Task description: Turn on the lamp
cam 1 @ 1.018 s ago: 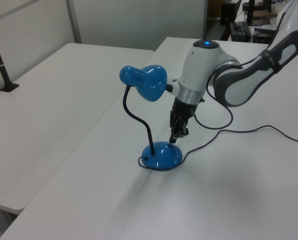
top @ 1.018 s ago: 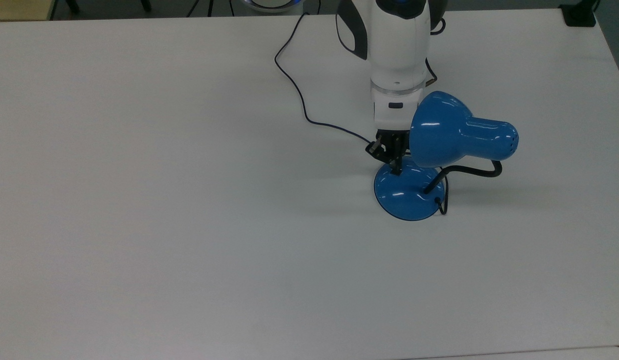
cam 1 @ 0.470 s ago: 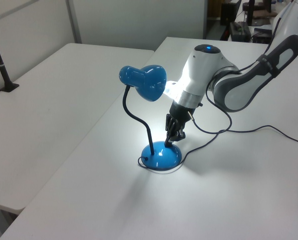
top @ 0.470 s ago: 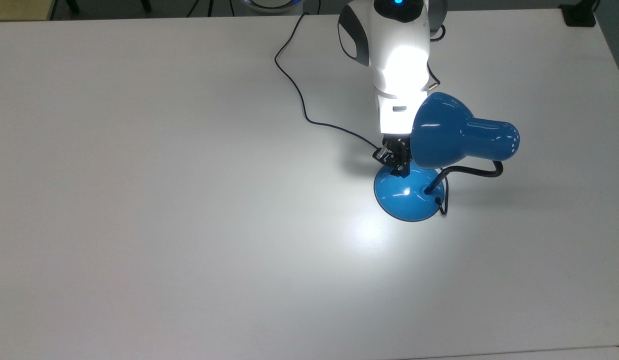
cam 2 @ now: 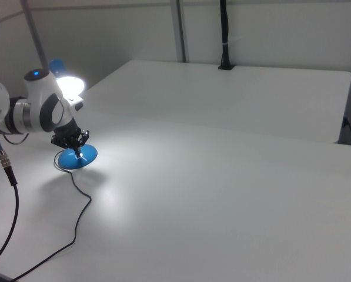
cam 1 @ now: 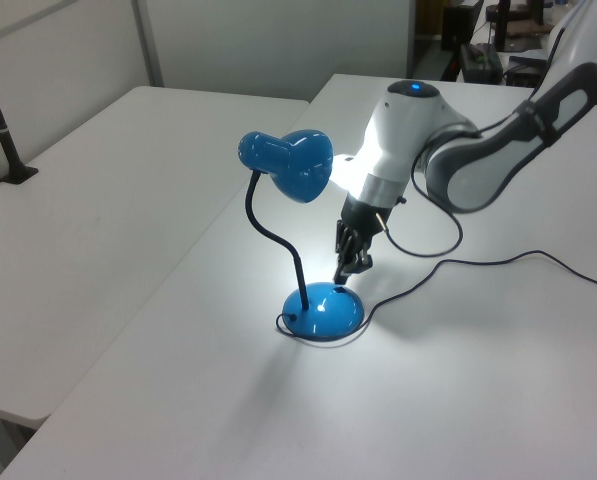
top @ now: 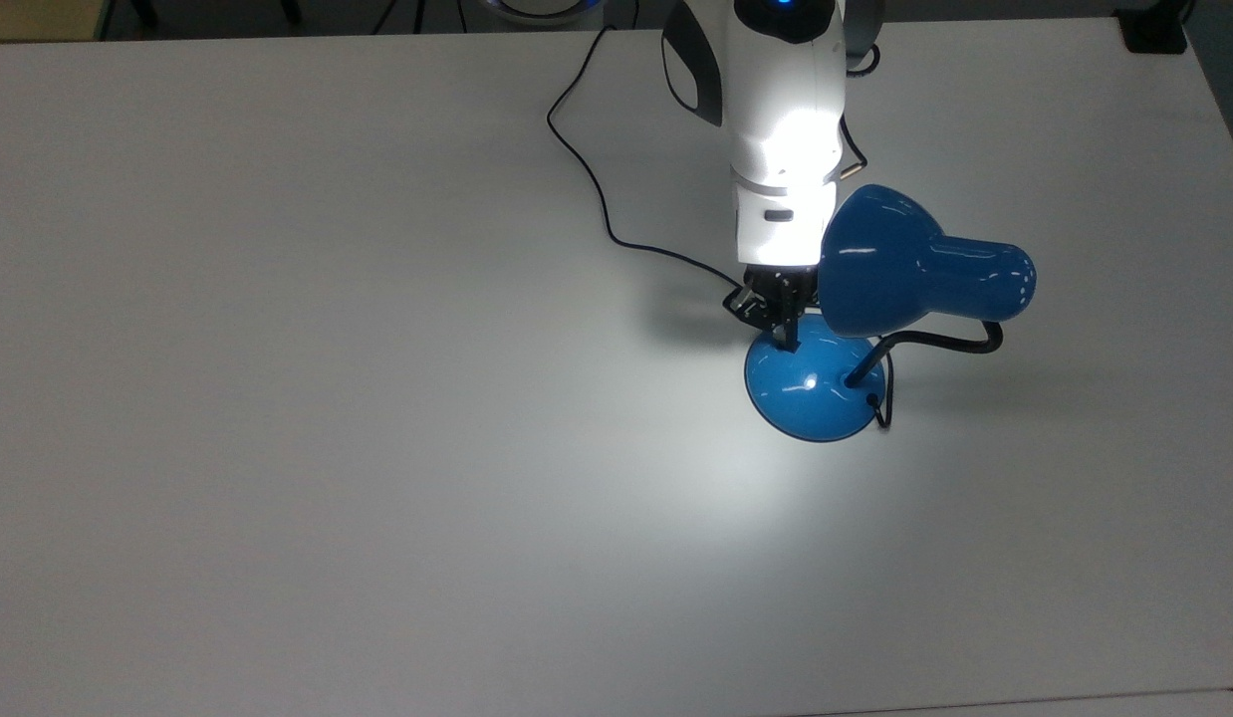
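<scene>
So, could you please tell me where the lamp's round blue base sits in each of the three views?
Top view: the base lies right of centre, under the shade.
Left view: centre, slightly low.
Right view: far left, mid-height.
Shared landmark: the gripper at the base's edge.

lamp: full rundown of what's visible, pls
The lamp is glossy blue with a bell shade, black bent gooseneck and round domed base, standing upright on the white table. It is lit, throwing a bright pool onto the table. A thin dark cord trails away. The gripper is at the base's top edge.
</scene>
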Robot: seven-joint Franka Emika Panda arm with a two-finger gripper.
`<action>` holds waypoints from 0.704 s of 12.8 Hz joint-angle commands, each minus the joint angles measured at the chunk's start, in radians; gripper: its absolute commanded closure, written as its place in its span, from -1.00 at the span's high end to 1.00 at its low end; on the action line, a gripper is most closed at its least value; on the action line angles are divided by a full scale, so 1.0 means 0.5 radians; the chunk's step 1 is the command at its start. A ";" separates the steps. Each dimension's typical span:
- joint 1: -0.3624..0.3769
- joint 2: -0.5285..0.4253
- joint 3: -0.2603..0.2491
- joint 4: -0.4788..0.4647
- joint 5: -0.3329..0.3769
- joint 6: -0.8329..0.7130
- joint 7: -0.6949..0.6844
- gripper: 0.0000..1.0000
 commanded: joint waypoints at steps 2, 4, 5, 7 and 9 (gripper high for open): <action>-0.157 -0.363 0.006 -0.029 -0.022 -0.754 0.375 -1.00; -0.243 -0.450 0.003 0.014 -0.059 -0.994 0.440 -1.00; -0.292 -0.477 0.003 0.048 -0.065 -1.093 0.440 -1.00; -0.375 -0.542 0.000 0.097 -0.065 -1.243 0.446 -1.00; -0.455 -0.627 0.000 0.115 -0.068 -1.345 0.464 -0.93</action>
